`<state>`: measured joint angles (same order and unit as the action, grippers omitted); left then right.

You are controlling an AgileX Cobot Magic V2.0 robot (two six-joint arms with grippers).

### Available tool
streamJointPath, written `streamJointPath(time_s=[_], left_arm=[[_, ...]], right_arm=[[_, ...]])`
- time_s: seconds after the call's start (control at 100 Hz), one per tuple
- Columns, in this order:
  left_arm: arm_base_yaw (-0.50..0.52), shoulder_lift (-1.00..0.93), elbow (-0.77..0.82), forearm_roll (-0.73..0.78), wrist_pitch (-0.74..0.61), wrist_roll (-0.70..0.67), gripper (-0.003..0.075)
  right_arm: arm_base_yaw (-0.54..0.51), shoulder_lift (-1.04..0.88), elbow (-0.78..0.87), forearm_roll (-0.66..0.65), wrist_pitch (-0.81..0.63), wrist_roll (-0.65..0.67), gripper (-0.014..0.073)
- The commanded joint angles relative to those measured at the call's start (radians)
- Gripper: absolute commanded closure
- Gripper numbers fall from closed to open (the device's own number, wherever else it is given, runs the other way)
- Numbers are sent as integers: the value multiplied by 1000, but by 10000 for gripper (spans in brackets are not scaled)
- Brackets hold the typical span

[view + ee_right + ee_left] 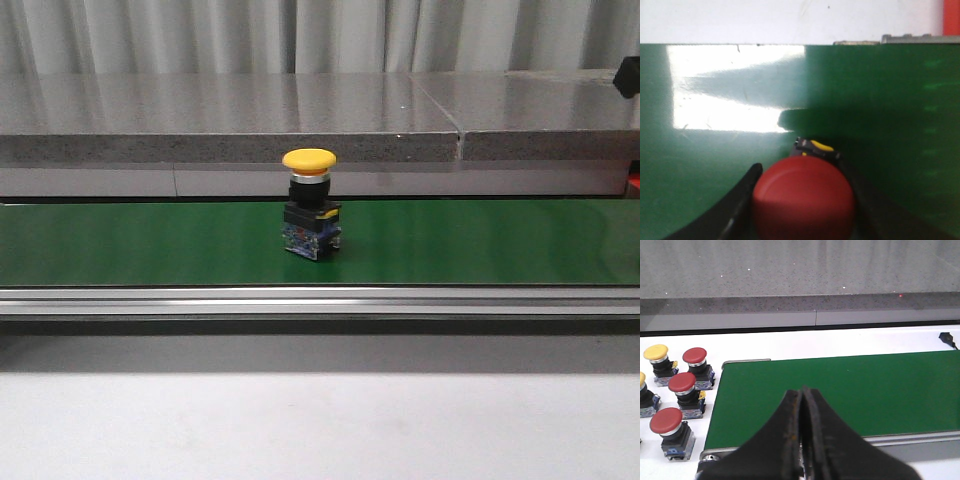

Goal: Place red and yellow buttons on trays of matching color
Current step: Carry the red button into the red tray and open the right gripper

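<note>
In the right wrist view the red button (803, 198) is blurred and cut off by the frame edge, and it hides all but a corner of its own base. The right tool (802, 210) shows only as dark, unsharp fingers (735, 205) beside it. In the left wrist view, one yellow button (641, 390) is cropped at the edge.

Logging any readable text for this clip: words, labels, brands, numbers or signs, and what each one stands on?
None can be read in any view.
Yellow button on the green conveyor belt: its blue base carries small markings, too blurred to read.
Red and yellow buttons beside the belt in the left wrist view: any base labels are too small to read.
Red button between the right gripper fingers: plain cap, no text visible.
</note>
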<state>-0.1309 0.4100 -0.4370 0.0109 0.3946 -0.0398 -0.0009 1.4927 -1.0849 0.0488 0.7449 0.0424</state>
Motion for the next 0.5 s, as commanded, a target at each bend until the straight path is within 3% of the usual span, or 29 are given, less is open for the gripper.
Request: streamJointPath(time_s=[0.0,0.49], left_arm=[[-7,2,-26,-11,-84,-6,739],[-7,2,-26,-11,-84,-6,739]], right_arm=[[-17,-31,-82,-35,-5,-9,461],[-384,125,-362,-49,-25,-9,461]])
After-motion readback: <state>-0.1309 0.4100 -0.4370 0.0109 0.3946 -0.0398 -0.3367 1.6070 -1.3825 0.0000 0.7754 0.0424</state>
